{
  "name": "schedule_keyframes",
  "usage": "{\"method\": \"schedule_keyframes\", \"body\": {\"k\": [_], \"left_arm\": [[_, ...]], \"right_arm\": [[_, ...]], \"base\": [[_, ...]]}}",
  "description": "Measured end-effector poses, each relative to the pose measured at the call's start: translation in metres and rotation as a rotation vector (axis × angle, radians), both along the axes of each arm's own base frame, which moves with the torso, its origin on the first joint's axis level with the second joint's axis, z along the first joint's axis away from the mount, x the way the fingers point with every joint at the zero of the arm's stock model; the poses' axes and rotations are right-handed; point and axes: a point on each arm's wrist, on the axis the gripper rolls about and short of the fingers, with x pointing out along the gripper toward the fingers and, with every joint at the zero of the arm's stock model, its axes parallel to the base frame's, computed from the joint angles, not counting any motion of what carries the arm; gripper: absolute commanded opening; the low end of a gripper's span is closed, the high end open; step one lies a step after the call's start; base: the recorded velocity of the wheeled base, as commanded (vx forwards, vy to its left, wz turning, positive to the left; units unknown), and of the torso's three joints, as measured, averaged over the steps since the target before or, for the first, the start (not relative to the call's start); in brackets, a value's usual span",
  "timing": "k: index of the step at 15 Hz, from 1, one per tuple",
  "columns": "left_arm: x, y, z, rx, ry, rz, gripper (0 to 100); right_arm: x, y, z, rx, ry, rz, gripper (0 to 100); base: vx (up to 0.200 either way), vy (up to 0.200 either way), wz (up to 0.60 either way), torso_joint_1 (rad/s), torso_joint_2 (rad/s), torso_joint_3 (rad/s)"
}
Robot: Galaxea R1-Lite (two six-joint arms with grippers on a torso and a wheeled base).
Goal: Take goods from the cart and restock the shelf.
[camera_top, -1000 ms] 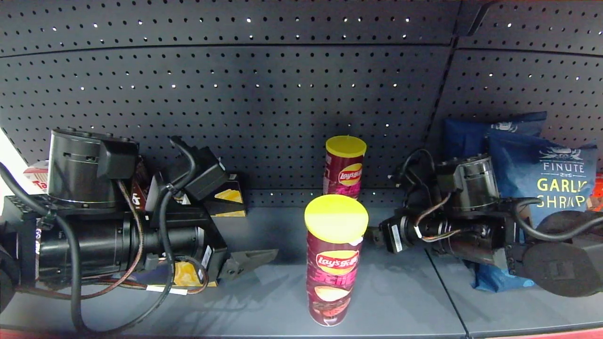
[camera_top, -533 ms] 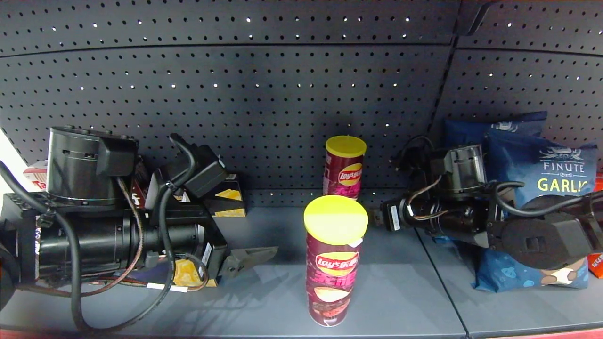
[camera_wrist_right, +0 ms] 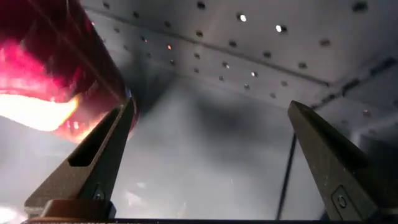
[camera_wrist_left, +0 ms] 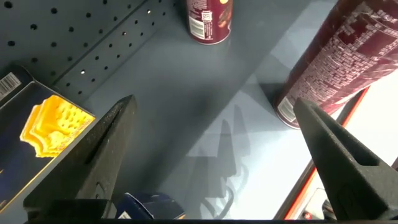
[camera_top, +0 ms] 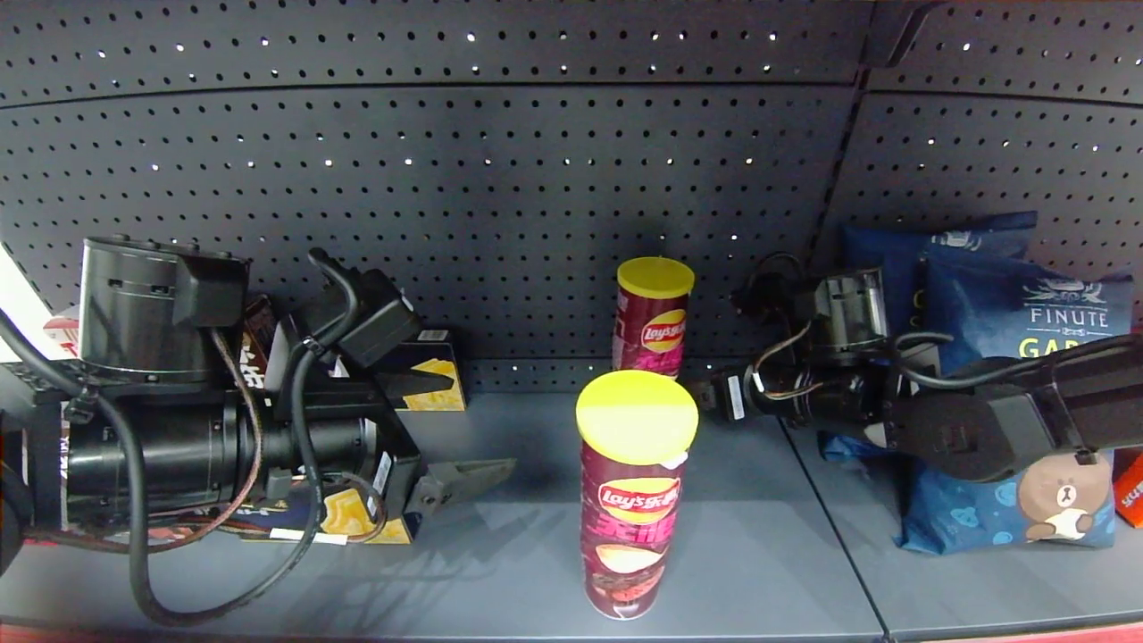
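On the shelf point(camera_top: 759, 554), two upright maroon yellow-lidded cans point(camera_top: 632, 509); left jaws, right jaws spread.

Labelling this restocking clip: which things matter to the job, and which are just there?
Job: front chip can, rear chip can, shelf, left gripper and right gripper, both open.
Just there: blue snack bags, yellow-printed boxes.

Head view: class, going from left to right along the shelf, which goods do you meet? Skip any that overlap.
red-and-white pack → black-and-yellow box by the back wall → front can with the yellow lid → blue bags → red pack at the edge
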Motion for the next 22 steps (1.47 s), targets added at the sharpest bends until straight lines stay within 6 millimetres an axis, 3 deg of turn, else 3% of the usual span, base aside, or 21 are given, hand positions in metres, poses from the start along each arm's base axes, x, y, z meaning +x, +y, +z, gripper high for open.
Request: {"method": "schedule_keyframes", "body": {"k": [22], "left_arm": [[-0.001,0.002,-0.003,0.004,0.009,0.005,100]], "right_arm": [[0.005,0.026,-0.013,-0.008,0.016,0.052,100]], "base": [[0.000,0.000,0.00,0.000,0.00,0.000]]}}
